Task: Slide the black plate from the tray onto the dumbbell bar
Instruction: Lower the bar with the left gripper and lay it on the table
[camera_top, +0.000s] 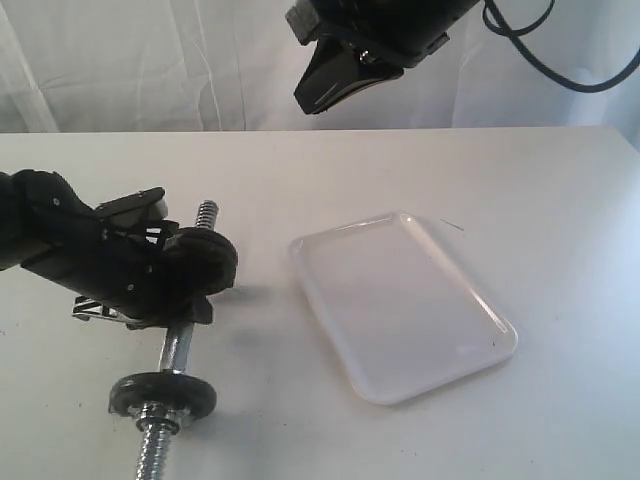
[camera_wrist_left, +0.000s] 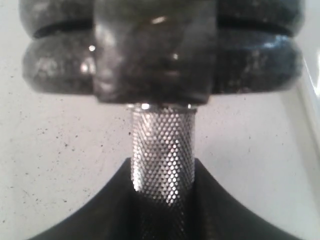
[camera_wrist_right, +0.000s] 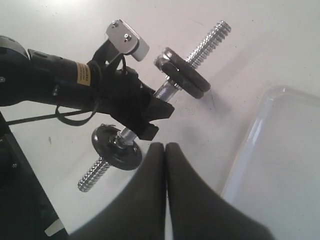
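The dumbbell bar (camera_top: 178, 350) is held over the table with my left gripper (camera_top: 172, 300) shut on its knurled middle (camera_wrist_left: 162, 145). In the left wrist view the left gripper (camera_wrist_left: 162, 172) clamps the bar on both sides. Two matte black discs (camera_wrist_right: 186, 76) sit pressed together near the far threaded end (camera_top: 207, 213). The black plate is one of this pair (camera_wrist_left: 260, 65); I cannot tell which. A disc with a chrome hub (camera_top: 162, 393) sits at the near end. The white tray (camera_top: 400, 300) holds nothing. My right gripper (camera_top: 325, 95) hangs high above the table, shut and holding nothing (camera_wrist_right: 165, 150).
The left arm's black body (camera_top: 60, 240) stretches in from the left edge. The tray's rim (camera_wrist_right: 250, 135) lies to the right of the bar. A black cable (camera_top: 560, 60) loops at the top right. A white curtain backs the table.
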